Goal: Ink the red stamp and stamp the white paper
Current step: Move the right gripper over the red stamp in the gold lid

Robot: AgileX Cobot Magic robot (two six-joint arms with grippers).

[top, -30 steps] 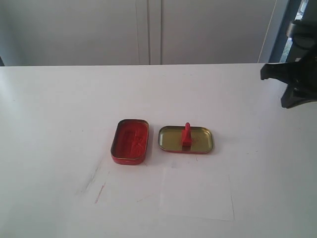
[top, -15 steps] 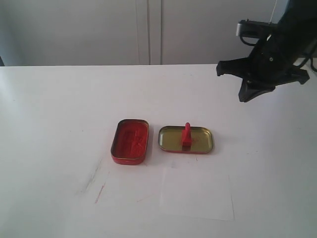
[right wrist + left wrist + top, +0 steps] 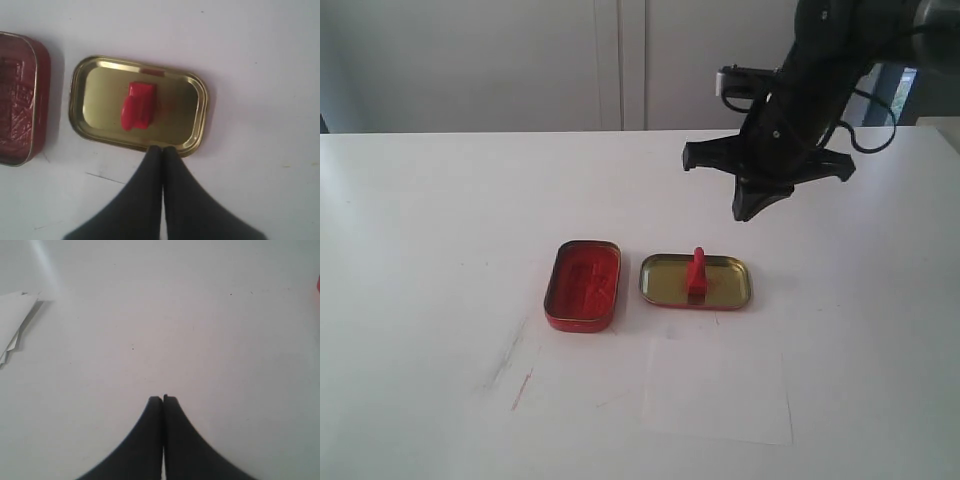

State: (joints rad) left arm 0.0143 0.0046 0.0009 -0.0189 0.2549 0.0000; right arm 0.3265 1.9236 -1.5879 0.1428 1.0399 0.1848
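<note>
Small red plastic knob-handled stamp [image 3: 696, 272] stands upright in gold-lined tin lid [image 3: 665, 278], handle vertical. Right end effector [image 3: 748, 211], clenched and empty, hovers above, just beyond the lid's far rim.

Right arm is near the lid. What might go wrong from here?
The right gripper is shut; lowered like this, it would likely topple the upright red stamp instead of gripping it. The stamp stands in the gold lid, so an off-centre grasp may drag the lid toward the ink tin or onto the white paper.
</note>
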